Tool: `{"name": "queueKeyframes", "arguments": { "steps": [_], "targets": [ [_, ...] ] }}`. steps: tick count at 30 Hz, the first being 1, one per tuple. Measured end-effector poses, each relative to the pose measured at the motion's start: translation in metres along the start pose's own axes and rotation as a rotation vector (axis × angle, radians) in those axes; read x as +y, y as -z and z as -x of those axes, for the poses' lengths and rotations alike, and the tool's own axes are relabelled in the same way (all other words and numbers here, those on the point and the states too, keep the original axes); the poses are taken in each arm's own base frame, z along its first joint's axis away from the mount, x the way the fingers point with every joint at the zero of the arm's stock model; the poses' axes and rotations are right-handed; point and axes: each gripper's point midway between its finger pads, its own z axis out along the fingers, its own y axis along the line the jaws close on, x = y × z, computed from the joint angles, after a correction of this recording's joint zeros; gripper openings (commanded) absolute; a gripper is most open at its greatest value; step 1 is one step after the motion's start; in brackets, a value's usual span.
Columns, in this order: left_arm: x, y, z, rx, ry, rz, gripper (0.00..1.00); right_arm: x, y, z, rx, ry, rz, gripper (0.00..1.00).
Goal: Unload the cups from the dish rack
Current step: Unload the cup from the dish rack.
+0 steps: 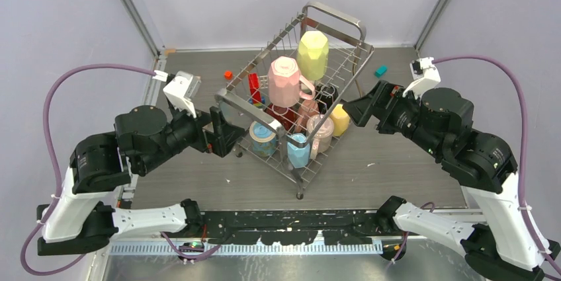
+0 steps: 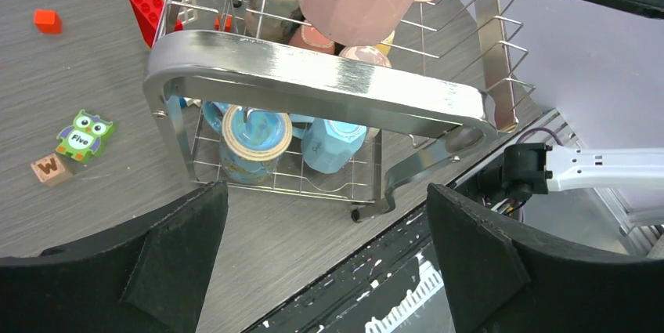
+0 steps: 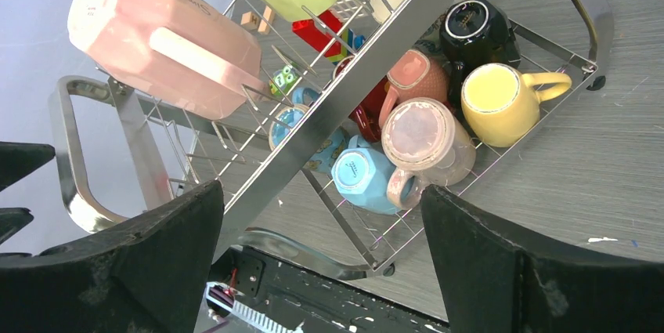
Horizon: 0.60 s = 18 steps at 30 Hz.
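The dish rack [image 1: 228, 99] stands mid-table, its loop handle [image 2: 313, 74] facing my left gripper [image 1: 225, 132]. Up on its prongs sit a yellow-green cup [image 1: 312, 55] and a pink cup [image 1: 286, 79]. On the rack floor lie a yellow cup [image 3: 501, 102], a beige-pink cup [image 3: 423, 137], a light blue cup [image 3: 364, 180], a banded cup [image 2: 252, 141], a black cup [image 3: 478, 31] and a dark red cup [image 3: 368, 114]. The left gripper [image 2: 325, 262] hangs open just short of the handle. At the rack's right side my right gripper [image 1: 357, 109] is open and empty [image 3: 321, 258].
Toy pieces lie on the table left of the rack: an owl tile [image 2: 82, 133], a W block [image 2: 51, 167], a red brick [image 2: 149, 12] and a red cube [image 1: 227, 74]. A teal block [image 1: 380, 70] sits at the back right. The black rail [image 1: 284, 221] edges the table's near side.
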Motion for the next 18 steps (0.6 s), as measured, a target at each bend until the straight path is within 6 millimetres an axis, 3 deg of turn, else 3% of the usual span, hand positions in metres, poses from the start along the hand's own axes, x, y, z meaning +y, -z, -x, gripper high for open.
{"name": "queueKeyframes", "arguments": {
  "steps": [11, 18],
  "targets": [
    [0.003, 0.011, 0.003, -0.023, 0.014, -0.020, 1.00, 0.001, 0.008, 0.006, -0.015, 0.006, 0.007, 1.00],
    [0.007, 0.010, -0.005, -0.007, 0.006, -0.011, 1.00, 0.003, 0.011, 0.014, -0.030, 0.018, 0.002, 1.00]
  ]
}}
